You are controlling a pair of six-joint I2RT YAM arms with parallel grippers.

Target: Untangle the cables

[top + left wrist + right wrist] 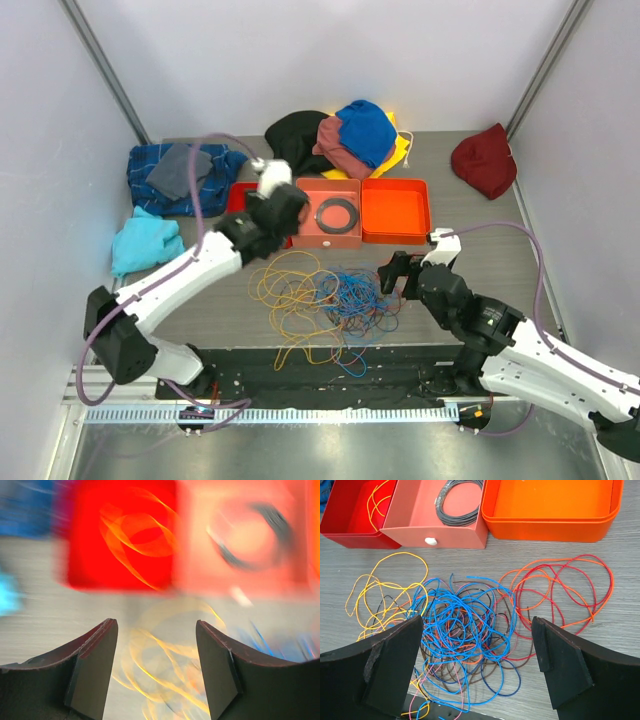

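**While the knot lies loose, start at its edges**

Since the cables (465,625) are thin, limp and very light, they will follow any pull rather than hold a shape, and their smooth sleeves look likely to slide through a weak pinch. They lie in one heap on the counter (620,580), just in front of the pink box (445,532). Blue strands are packed thickest straight in front of that box. Yellow loops spread in front and to its left, and red and orange loops in front and to its right. One yellow strand (375,500) already lies in the red box (350,525), left of the pink box.

The left pincer (154,625) hangs over the red box with jaws apart and nothing between them; its view is badly blurred. The right pincer (476,621) hovers above the heap in front of the pink box, jaws spread wide and empty.

The best hold, by my judgement, is an outer loop. The red and orange arcs look barely crossed with the blue. Grabbing the blue middle would likely drag the whole heap and tighten crossings. Flat strands need a full, firm squeeze and a slow lift
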